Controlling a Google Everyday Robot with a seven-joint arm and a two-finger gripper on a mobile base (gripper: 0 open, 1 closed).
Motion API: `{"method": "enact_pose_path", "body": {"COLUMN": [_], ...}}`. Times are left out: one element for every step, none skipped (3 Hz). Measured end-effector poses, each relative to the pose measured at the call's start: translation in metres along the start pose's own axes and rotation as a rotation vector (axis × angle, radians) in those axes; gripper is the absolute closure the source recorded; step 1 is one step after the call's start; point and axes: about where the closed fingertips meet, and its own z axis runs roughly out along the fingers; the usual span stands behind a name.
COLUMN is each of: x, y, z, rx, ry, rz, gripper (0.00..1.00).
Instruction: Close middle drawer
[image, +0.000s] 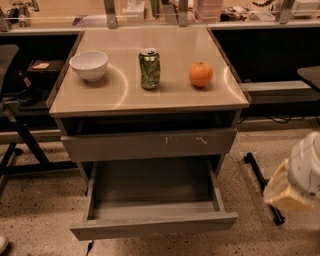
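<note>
Middle drawer (152, 225): it is the lowest open one, pulled far out from the cabinet toward the camera, and its plain front stands well forward of the scratched drawer front (150, 144) above it.
How it handles: it looks stiff and rigid, probably metal or hard board. With nothing inside it should be rather light and should slide straight on its rails.
Where to take it: there is no handle, so no grasp seems needed. A flat push on the middle of the front panel, directed into the cabinet, should keep it from twisting. A push near one corner could make it jam.
Drawer content: the grey tray interior shows nothing in it.
Gripper (295, 182): it is at the right edge of the view, low, beside the cabinet and apart from the drawer. It touches nothing there. Whether it is open or closed, one cannot tell.
Bowl (89, 65): white, on the cabinet top (170, 95) at the left, and it appears empty.
Can (149, 68): green, upright, in the middle of the top.
Orange (200, 74): to the right of the can, not touching it.
</note>
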Motion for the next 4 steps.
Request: {"method": "enact_pose_path", "body": {"x": [0.014, 0.014, 0.017, 0.023], "y": [0.017, 0.017, 0.029, 0.043], "z": [0.022, 0.021, 0.061, 0.133], "rx": [-0.051, -0.051, -0.112, -0.196], "ry": [0.028, 0.028, 0.013, -0.001], "rz": [0.014, 0.013, 0.037, 0.084], "gripper": [1.0, 1.0, 1.0, 1.0]}}
